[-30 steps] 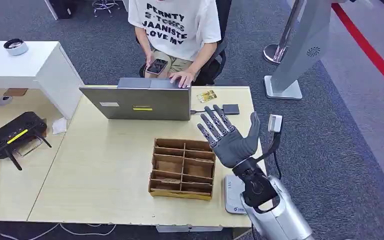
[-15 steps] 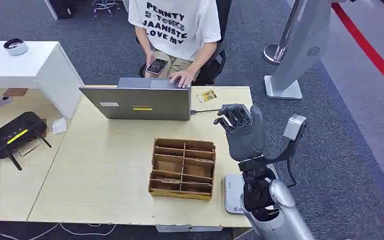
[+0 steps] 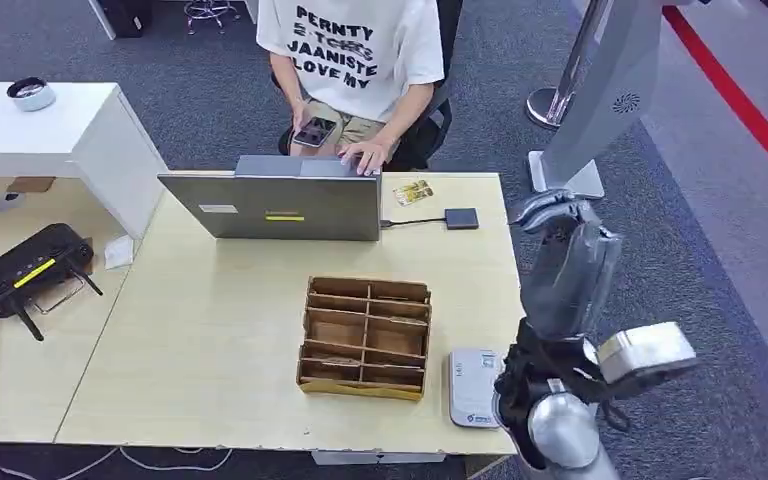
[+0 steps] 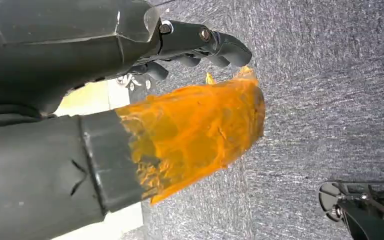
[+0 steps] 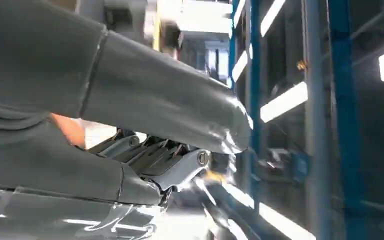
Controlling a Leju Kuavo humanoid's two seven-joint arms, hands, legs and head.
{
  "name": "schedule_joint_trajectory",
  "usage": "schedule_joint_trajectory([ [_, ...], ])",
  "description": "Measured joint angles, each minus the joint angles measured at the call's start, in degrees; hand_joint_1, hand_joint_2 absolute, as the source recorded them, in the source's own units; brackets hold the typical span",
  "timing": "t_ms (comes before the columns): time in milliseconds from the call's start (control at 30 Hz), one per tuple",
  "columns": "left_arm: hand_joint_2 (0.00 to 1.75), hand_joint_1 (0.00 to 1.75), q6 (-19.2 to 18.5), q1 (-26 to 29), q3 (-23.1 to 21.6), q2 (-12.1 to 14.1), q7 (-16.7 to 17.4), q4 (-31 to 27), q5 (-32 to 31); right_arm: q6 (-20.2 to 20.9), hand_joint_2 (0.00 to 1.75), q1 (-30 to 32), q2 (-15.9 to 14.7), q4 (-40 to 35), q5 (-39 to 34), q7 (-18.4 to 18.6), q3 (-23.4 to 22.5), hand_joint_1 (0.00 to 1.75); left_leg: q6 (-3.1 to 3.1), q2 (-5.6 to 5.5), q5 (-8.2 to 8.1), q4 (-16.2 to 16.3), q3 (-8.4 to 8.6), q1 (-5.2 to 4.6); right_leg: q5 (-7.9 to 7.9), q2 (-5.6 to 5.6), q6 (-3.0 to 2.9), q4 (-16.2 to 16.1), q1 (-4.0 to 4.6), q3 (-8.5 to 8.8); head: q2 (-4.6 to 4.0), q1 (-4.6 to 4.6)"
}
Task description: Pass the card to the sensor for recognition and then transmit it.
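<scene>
Head view: card (image 3: 413,191) yellowish, flat beside laptop (image 3: 272,206); right robot hand (image 3: 565,262) curled, empty.

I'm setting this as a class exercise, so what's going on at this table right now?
The robot's right hand is raised at the right edge of the table, with no card visible in it. The card lies on the far side by the laptop, where a person sits. The white sensor lies at the near edge, untouched.
</scene>
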Motion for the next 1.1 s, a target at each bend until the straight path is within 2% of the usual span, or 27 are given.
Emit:
schedule_joint_trajectory([
  [133, 0.00, 0.00, -0.02, 0.00, 0.00, -0.11, 0.00, 0.00, -0.42, -8.87, 0.00, 0.87, 0.20, -0.52, 16.96, -1.05, 1.09, 1.34, 0.00, 0.01, 0.00, 0.00, 0.01, 0.00, 0.00, 0.00, 0.00, 0.00, 0.00, 0.00, 0.00, 0.00],
  [233, 0.00, 0.00, -0.04, -0.01, 0.00, -0.13, 0.00, 0.00, -0.85, -9.78, 0.00, 1.86, 0.74, -0.55, 28.15, -1.70, 1.20, 1.33, 0.00, 0.01, 0.00, 0.00, 0.02, 0.01, 0.00, 0.00, 0.00, 0.00, 0.00, 0.00, 0.00, -0.02],
  [333, 0.00, 0.00, -0.07, -0.01, -0.04, -0.13, 0.00, 0.00, -1.20, -10.00, 0.00, 3.74, 3.13, -0.55, 37.87, -5.07, 0.17, 1.33, 0.00, 0.01, 0.00, 0.00, 0.01, 0.01, -0.01, 0.00, -0.02, 0.00, 0.01, 0.00, 0.00, 0.00],
  [400, 0.00, 0.00, -0.15, -0.07, -0.07, -0.13, 0.00, 0.00, -1.25, -10.02, 0.00, 4.22, 4.13, -0.52, 40.08, -6.16, -0.43, 1.36, 0.00, 0.01, 0.00, 0.00, 0.02, 0.02, -0.02, 0.01, -0.03, 0.00, 0.02, 0.00, 0.00, 0.00],
  [500, 0.00, 0.00, -0.26, -0.05, -0.20, -0.13, 0.00, 0.02, -1.27, -10.04, 0.00, 6.02, 6.72, -0.48, 44.04, -10.54, -2.66, 1.40, 0.00, 0.00, 0.00, 0.00, 0.00, 0.01, -0.02, 0.00, -0.02, 0.00, 0.01, 0.00, 0.00, -0.02],
  [667, 0.00, 0.00, -0.33, -0.07, -0.57, -0.15, 0.00, 0.02, -1.25, -10.05, 0.00, 8.47, 10.79, -0.46, 45.62, -15.34, -5.94, 1.45, 0.00, 0.00, 0.00, 0.00, 0.01, 0.01, -0.03, 0.00, -0.02, 0.00, 0.01, 0.00, 0.00, 0.00],
  [800, 0.00, 0.00, -0.33, -0.08, -0.83, -0.17, 0.00, 0.02, -1.20, -10.05, 0.00, 10.29, 13.42, -1.44, 46.76, -16.24, -8.42, 1.45, 0.00, 0.00, 0.00, 0.00, 0.01, 0.01, -0.03, 0.00, -0.02, 0.00, 0.01, 0.00, 0.00, 0.00],
  [833, 0.00, 0.00, -0.33, -0.08, -0.87, -0.17, 0.00, 0.02, -1.16, -10.05, 0.00, 10.57, 13.49, -1.86, 46.76, -16.28, -9.05, 1.48, 0.00, 0.01, 0.00, 0.00, 0.01, 0.00, -0.03, 0.00, -0.02, 0.00, 0.01, 0.00, 0.00, 0.00],
  [967, 0.00, 0.00, -0.33, -0.08, -0.92, -0.33, 0.04, 0.02, -1.07, -10.05, 0.00, 11.90, 13.86, -4.33, 47.46, -16.30, -11.46, 1.40, 0.00, 0.02, -0.02, 0.00, 0.01, 0.00, -0.03, 0.01, -0.02, 0.00, 0.00, 0.00, 0.00, 0.00],
  [1100, 0.00, 0.00, -0.31, -0.08, -0.92, -0.37, 0.20, 0.02, -0.90, -10.05, 0.00, 12.58, 13.94, -5.88, 48.53, -16.30, -12.52, 1.40, -0.02, 0.01, -0.03, 0.00, 0.02, 0.00, -0.03, 0.01, -0.02, -0.01, 0.01, 0.00, 0.00, 0.00],
])
